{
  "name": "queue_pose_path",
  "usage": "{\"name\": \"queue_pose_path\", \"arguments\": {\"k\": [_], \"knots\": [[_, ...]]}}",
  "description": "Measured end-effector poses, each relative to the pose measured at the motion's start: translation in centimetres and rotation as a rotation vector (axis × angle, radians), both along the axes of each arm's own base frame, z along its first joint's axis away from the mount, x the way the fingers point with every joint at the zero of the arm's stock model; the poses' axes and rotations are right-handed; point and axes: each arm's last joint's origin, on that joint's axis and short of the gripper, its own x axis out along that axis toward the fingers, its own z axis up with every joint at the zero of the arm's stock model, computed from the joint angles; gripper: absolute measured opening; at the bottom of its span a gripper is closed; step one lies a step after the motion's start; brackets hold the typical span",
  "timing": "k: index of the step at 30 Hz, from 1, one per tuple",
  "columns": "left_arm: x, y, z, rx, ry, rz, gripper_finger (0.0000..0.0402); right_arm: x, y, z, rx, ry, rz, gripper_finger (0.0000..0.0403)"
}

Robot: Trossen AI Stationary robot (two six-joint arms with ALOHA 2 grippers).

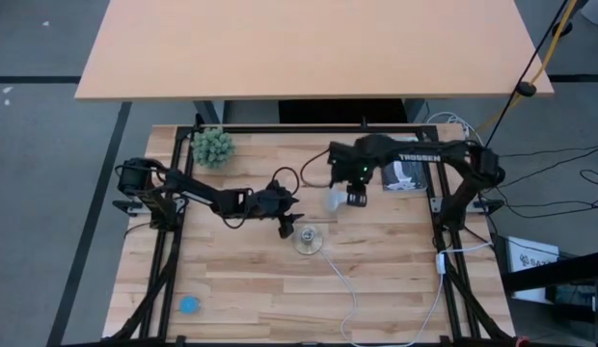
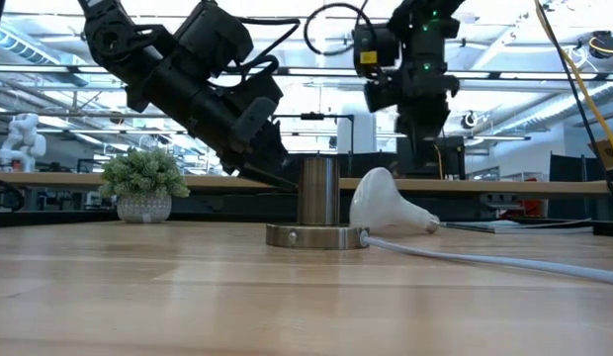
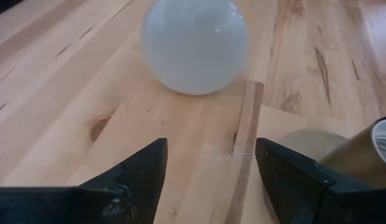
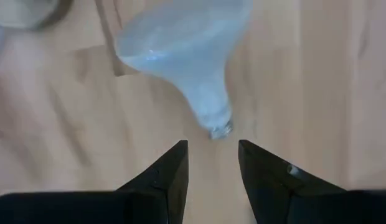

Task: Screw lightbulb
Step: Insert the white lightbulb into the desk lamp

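Note:
The white lightbulb (image 1: 334,200) lies on its side on the wooden table, dome toward the left; its dome (image 3: 194,43) and its narrow screw base (image 4: 219,127) both show. The metal socket (image 2: 317,203) stands upright on its round base just near of the lightbulb (image 2: 384,204). My right gripper (image 4: 211,163) hangs open above the bulb's screw base, fingers pointing down, nothing between them. My left gripper (image 3: 208,168) is open and low over the table, slanting down, just left of the socket (image 3: 361,155), facing the dome. My left gripper has one finger (image 3: 292,180) close beside the socket's upper part; I cannot tell whether it touches. My right gripper touches nothing.
A small potted plant (image 1: 213,146) stands at the far left. A blue disc (image 1: 189,305) lies near the front left corner. The socket's white cord (image 1: 352,289) trails toward the near edge. A dark box (image 1: 405,173) sits at the back right.

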Motion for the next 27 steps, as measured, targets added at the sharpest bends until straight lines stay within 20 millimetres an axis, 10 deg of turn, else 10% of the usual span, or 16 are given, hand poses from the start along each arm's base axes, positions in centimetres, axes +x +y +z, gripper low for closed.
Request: {"name": "queue_pose_path", "arguments": {"k": [27], "knots": [[-0.1,-0.4,-0.1,0.001,0.012,-0.013,0.0247,3.1,-2.0,-8.7,-0.075,-0.357,-0.016,0.0132]]}}
